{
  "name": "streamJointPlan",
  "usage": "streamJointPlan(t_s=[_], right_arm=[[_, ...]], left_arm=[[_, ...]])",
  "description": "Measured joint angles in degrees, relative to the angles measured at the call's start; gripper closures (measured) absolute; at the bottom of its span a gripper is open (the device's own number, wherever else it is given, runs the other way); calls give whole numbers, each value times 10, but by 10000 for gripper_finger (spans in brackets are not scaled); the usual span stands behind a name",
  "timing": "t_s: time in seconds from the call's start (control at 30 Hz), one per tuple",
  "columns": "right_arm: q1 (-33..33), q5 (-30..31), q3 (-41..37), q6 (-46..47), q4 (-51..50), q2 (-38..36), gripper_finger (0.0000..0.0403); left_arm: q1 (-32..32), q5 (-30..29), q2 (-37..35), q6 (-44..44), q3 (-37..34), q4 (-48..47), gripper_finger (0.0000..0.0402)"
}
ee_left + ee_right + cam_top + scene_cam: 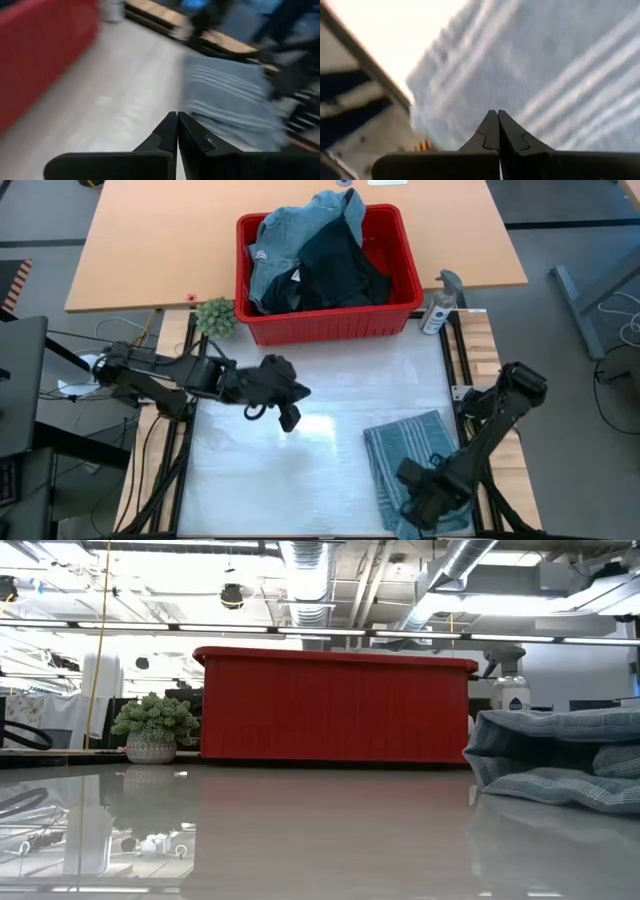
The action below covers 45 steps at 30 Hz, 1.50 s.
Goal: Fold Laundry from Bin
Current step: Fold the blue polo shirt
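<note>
The red bin (330, 328) stands at the table's far edge, holding a heap of laundry (310, 255): light blue denim-like pieces over dark garments. A folded blue-grey white-striped towel (410, 460) lies flat on the table's near right part; the low view shows it as a thick stack (560, 755). My left gripper (290, 418) hovers shut over the table's left middle, aimed toward the towel (230, 100), with nothing in it. My right gripper (420, 505) is shut, points down above the towel's near end (545, 75), and holds nothing.
A small potted plant (215, 317) stands left of the bin and a spray bottle (440, 305) right of it. The glossy white table top (290, 480) lies bare between the towel and the left arm. Black frame rails (455, 360) run along the table's sides.
</note>
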Motion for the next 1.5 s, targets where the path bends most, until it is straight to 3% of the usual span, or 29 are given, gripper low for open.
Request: streamJointPlan(t_s=[0.07,0.13,0.3,0.43,0.6,0.83,1.13,1.33,1.5], right_arm=[[-23,23,-5,-19,1,-3,388],[-48,37,-19,-54,-4,-1,388],[-126,94,-53,-67,-34,-2,388],[-185,101,-62,-91,-63,-1,388],[-228,97,-67,-176,-9,7,388],[-271,61,-69,-169,-49,26,388],[-253,2,-112,-104,-112,27,388],[-226,3,-110,-84,-102,17,388],[-220,36,-59,-79,-101,-3,388]], left_arm=[[20,81,1,18,0,14,401],[34,116,10,37,0,19,401],[53,74,11,52,0,12,401],[68,70,12,68,0,7,401],[74,74,11,70,0,-11,401],[75,70,12,83,0,-24,401],[75,68,12,88,0,-23,401],[75,42,12,98,0,-21,402],[79,36,12,98,0,-18,401]])
